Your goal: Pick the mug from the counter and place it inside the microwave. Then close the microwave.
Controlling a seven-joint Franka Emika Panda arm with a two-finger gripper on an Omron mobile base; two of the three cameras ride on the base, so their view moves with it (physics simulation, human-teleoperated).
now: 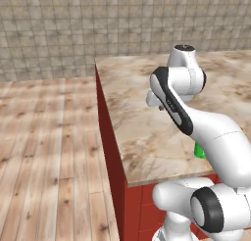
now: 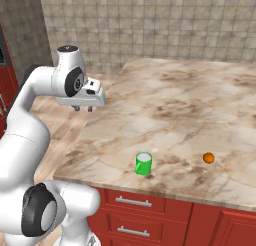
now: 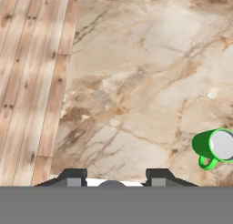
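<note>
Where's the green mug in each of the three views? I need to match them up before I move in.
Left base view: the mug is a green sliver at right, mostly hidden behind the robot's arm, near the counter's front edge.
Right base view: lower centre, upright on the counter near its front edge, left of the orange ball.
Hand view: right edge, lower part, handle toward the bottom of the picture.
Shared landmark: the counter's edge beside the wooden floor.

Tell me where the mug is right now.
The mug stands upright on the counter near its front edge, left of the small orange ball in the right base view; the gripper hangs above the counter's left end.
</note>
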